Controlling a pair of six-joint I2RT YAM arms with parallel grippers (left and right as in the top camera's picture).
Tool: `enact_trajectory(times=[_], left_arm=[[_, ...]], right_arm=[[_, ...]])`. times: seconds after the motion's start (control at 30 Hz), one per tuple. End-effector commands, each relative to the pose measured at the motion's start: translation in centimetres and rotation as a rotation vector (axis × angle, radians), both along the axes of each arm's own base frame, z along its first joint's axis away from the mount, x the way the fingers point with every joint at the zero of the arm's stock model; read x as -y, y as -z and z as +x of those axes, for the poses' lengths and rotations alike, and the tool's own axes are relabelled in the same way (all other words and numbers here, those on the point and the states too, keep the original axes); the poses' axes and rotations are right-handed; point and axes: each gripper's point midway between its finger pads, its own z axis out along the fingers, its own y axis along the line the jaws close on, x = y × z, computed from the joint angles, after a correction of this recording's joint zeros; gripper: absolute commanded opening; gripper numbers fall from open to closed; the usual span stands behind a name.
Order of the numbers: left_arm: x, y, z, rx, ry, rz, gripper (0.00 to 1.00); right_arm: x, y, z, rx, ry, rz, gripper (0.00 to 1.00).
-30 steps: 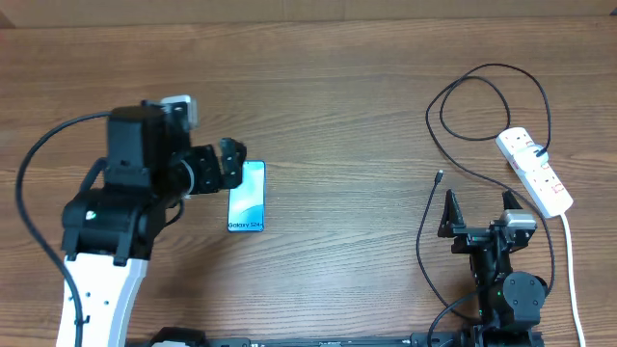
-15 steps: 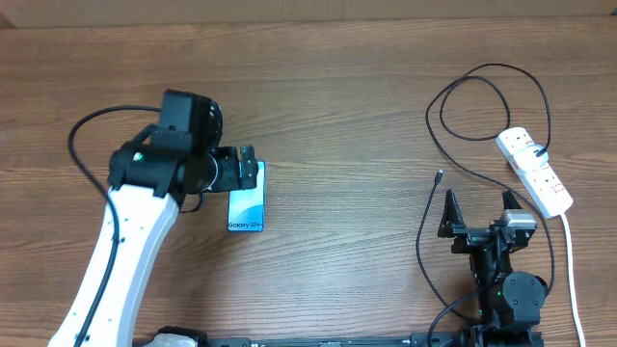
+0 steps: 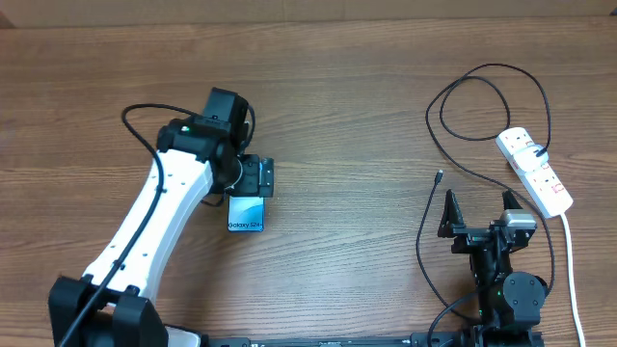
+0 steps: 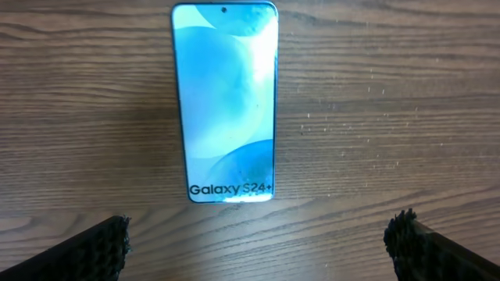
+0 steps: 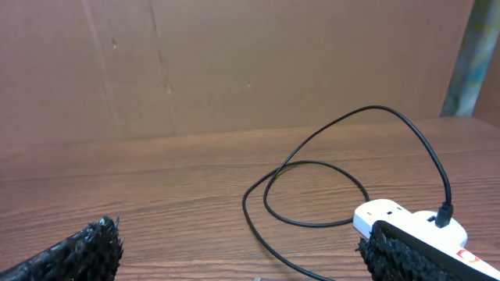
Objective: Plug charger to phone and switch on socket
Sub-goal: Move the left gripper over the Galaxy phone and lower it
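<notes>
The phone (image 3: pixel 247 213) lies flat on the wooden table with its light-blue screen up; the left wrist view shows it whole (image 4: pixel 226 101). My left gripper (image 3: pixel 255 179) hovers over the phone's far end, open and empty (image 4: pixel 262 242). The charger's thin black cable (image 3: pixel 479 77) loops at the right, its plug in the white socket strip (image 3: pixel 535 171) and its connector tip (image 3: pixel 439 176) lying loose on the table. My right gripper (image 3: pixel 479 210) rests open at the front right, empty (image 5: pixel 242 250). The cable (image 5: pixel 312 168) and the strip (image 5: pixel 406 222) show in the right wrist view.
The strip's thick white cord (image 3: pixel 571 260) runs toward the front right edge. A brown cardboard wall (image 5: pixel 234 62) stands behind the table. Bare wood lies between the phone and the cable.
My left arm has swung to the right and extended, bringing its gripper from the phone's left side to above its far end. The right arm has not moved.
</notes>
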Motion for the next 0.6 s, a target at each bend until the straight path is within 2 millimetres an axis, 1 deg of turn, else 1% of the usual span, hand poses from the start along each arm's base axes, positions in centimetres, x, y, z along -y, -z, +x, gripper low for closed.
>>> enact_trajectory(times=[0.0, 0.07, 0.17, 0.27, 0.4, 0.5, 0.57], left_arm=[[0.8, 0.9, 0.2, -0.028, 0.047, 0.008, 1.00], [0.9, 1.5, 0.1, -0.045, 0.056, 0.023, 1.00], [0.6, 2.4, 0.1, -0.063, 0.058, 0.069, 1.00], [-0.2, 3.3, 0.3, -0.078, 0.001, 0.129, 1.00], [-0.1, 4.3, 0.7, -0.086, -0.027, 0.129, 1.00], [0.2, 4.9, 1.6, -0.057, -0.025, 0.118, 1.00], [0.3, 5.1, 1.9, -0.045, -0.026, 0.115, 0.99]], right_arm=[[0.0, 0.2, 0.0, 0.002, -0.003, -0.007, 1.00], [0.0, 0.2, 0.0, 0.002, -0.003, -0.007, 1.00], [0.0, 0.2, 0.0, 0.002, -0.003, -0.007, 1.00], [0.0, 0.2, 0.0, 0.002, -0.003, -0.007, 1.00], [0.0, 0.2, 0.0, 0.002, -0.003, -0.007, 1.00], [0.0, 0.2, 0.0, 0.002, -0.003, -0.007, 1.00], [0.0, 0.2, 0.0, 0.002, -0.003, -0.007, 1.00]])
